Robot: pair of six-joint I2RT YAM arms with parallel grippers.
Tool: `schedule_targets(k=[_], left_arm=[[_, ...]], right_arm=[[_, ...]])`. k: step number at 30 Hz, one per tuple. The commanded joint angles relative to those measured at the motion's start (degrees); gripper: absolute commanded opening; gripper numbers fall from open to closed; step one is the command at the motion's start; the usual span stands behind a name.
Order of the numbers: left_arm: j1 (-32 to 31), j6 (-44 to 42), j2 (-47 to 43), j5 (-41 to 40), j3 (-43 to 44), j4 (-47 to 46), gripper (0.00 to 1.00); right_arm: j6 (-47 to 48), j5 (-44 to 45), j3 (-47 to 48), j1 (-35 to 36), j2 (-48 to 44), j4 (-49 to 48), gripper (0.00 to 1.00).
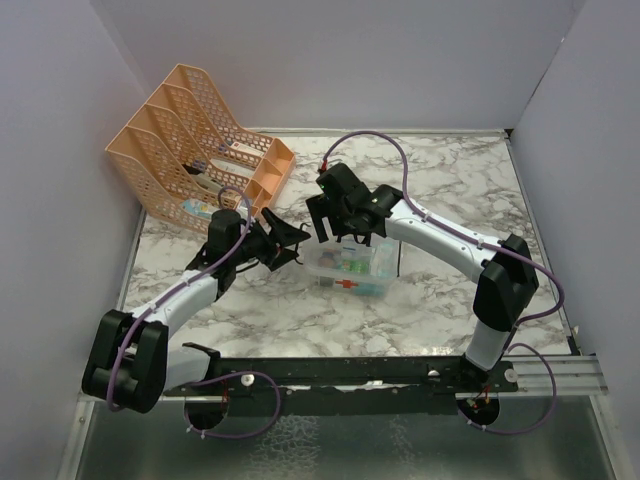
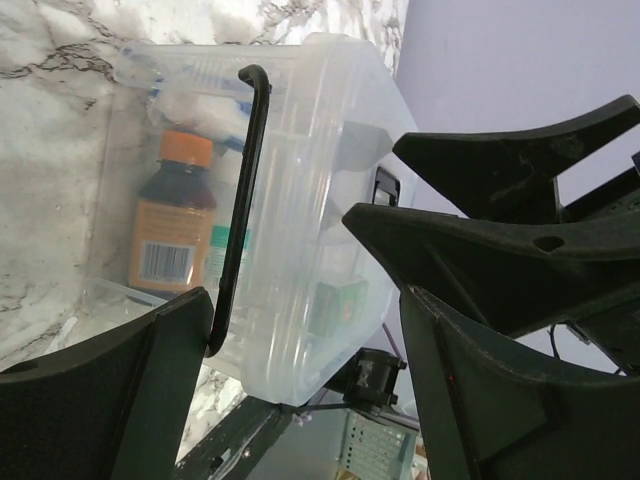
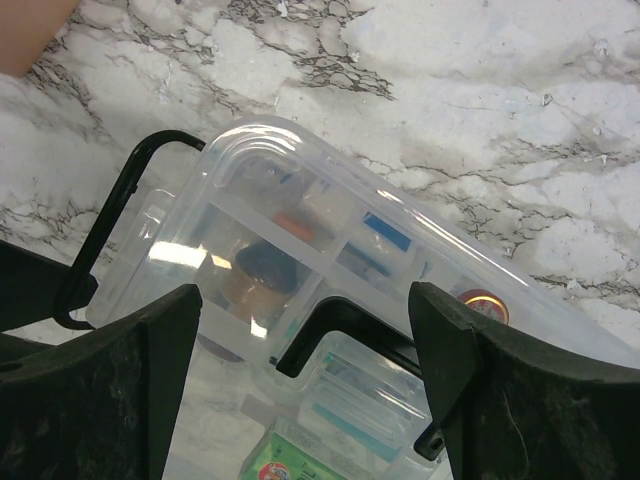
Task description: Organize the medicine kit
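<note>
The jaws of the left gripper (image 2: 305,310) are held apart just outside one end of the medicine kit (image 1: 362,270), beside its black handle (image 2: 245,200). The box is not actually pinched, but a steadying hold seems intended. The jaws of the right gripper (image 3: 305,295) are spread with nothing clamped, poised over the clear lid (image 3: 330,190), presumably so it can be worked, while the kit is set mid-table (image 1: 450,190) between both arms.

The medicine kit (image 1: 355,270) sits on the middle of the counter (image 1: 460,200). The rack (image 1: 195,150) stands far left. The left hand (image 1: 292,247) is just left of the kit, and the right hand (image 1: 335,232) is over its far side.
</note>
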State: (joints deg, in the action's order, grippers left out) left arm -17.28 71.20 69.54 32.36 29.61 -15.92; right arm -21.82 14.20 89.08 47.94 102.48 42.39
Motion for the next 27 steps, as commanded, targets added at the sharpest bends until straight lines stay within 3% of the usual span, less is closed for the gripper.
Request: schedule_targets(k=[1, 10, 27], left_arm=[[-0.25, -2.33, -1.41, 3.47, 2.14, 0.90, 0.78], [-0.41, -0.11, -1.93, 7.18, 2.04, -0.31, 0.78], [-2.67, -3.31, -2.03, 4.92, 3.79, 2.95, 0.77]], right_arm=[[-1.88, -2.34, -3.52, 0.79, 4.93, 6.39, 0.84], [-2.39, -2.07, -3.64, 0.84, 5.12, 6.08, 0.84], [-2.87, -1.35, -3.21, 0.84, 5.10, 6.44, 0.82]])
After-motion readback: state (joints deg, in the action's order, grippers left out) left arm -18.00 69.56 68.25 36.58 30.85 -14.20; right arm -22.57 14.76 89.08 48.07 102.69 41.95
